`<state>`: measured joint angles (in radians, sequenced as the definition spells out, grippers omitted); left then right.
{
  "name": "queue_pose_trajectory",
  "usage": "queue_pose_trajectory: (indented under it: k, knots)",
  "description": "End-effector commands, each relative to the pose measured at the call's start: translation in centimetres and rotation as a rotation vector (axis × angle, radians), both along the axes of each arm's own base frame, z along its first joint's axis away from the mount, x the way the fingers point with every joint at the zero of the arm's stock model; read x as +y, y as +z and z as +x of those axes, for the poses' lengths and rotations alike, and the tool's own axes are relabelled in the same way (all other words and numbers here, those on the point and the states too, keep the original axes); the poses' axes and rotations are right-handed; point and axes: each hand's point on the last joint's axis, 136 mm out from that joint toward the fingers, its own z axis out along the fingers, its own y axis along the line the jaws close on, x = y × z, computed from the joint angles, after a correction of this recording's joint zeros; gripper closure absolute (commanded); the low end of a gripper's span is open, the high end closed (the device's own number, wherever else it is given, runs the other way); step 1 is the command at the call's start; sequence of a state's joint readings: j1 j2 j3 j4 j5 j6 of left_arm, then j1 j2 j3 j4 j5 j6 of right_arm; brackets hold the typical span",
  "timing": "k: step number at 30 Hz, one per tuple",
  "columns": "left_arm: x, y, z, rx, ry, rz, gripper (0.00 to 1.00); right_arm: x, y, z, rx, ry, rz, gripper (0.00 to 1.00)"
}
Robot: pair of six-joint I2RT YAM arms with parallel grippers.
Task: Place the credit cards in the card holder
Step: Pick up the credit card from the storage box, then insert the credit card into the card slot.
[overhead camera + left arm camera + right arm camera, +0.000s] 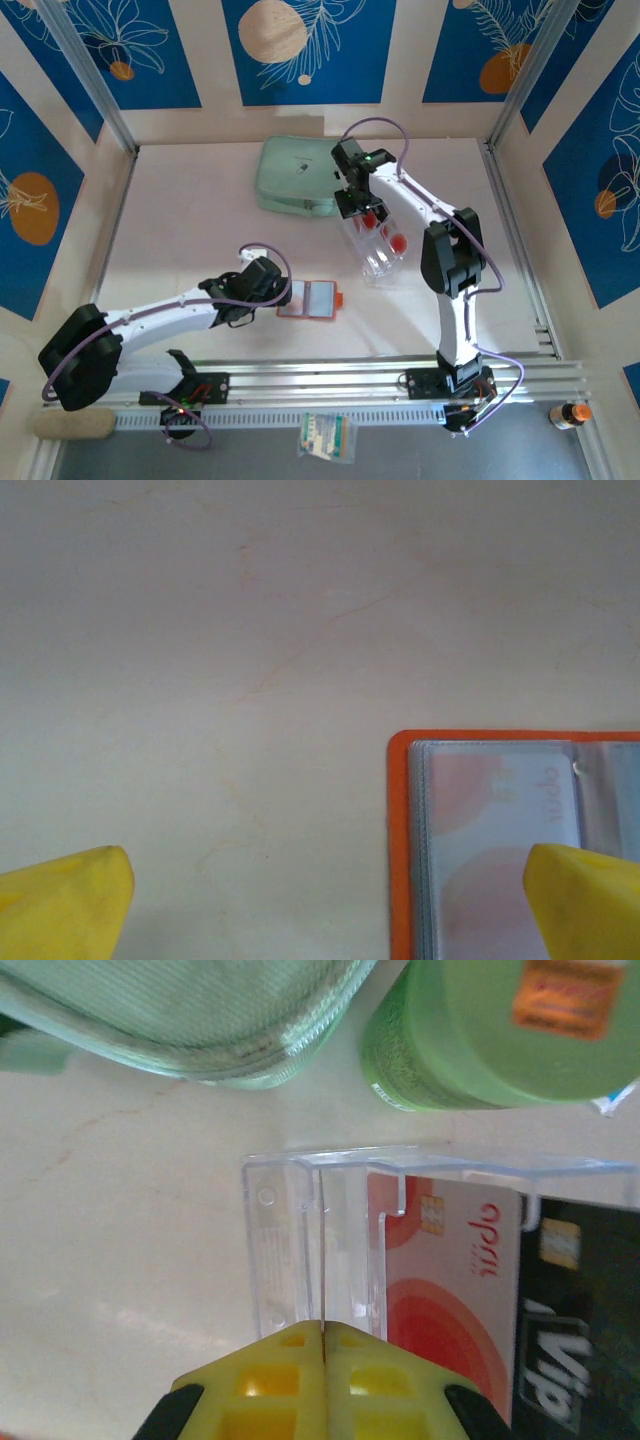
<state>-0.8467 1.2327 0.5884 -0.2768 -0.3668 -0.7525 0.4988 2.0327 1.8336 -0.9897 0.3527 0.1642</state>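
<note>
Right end effector (323, 1335): yellow fingers pressed shut
Left end effector (325, 858): wide
Credit cards (440, 1280): several, glossy
Card holder (480, 860): one, orange

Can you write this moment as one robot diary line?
left gripper: open by orange-red square card holder | right gripper: shut at clear plastic tray | pale red-circle credit cards: in tray

1. The orange-red square folding card holder (400, 880) lies open at the lower right on the pale, faintly scratched table top (250, 650).
2. Its greyish clear plastic pockets (490, 810) face up, with pinkish print showing through.
3. The left gripper (325, 905) has its yellow fingertips (70, 900) spread wide, one over bare table, the other over a pocket.
</note>
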Motion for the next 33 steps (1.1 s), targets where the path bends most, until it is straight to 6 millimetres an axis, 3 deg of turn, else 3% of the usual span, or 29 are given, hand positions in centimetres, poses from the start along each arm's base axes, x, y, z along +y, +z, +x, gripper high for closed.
queue_pose_trajectory:
  k: [1,7,12,19,29,33]
  knots:
    - [-0.3,1.1,0.4,-0.009,-0.013,-0.009,0.00,1.0,5.5,-1.0,-0.073,0.018,0.119,1.00]
    - [-0.6,1.0,0.7,-0.002,-0.044,0.025,0.00,2.4,9.7,-3.6,-0.111,0.003,0.332,1.00]
    - [-0.7,0.5,0.8,0.017,-0.084,0.095,0.00,4.3,10.2,-7.2,-0.089,-0.017,0.612,1.00]
    - [-0.7,-0.9,0.7,0.066,-0.124,0.169,0.00,5.4,6.5,-11.9,-0.040,-0.123,0.937,1.00]
    - [-1.0,-1.7,0.4,0.080,-0.140,0.184,0.00,6.4,-0.3,-16.5,-0.065,-0.230,1.018,1.00]
    - [-1.0,-2.1,0.4,0.084,-0.142,0.194,0.00,7.6,-1.8,-17.4,-0.059,-0.214,1.012,1.00]
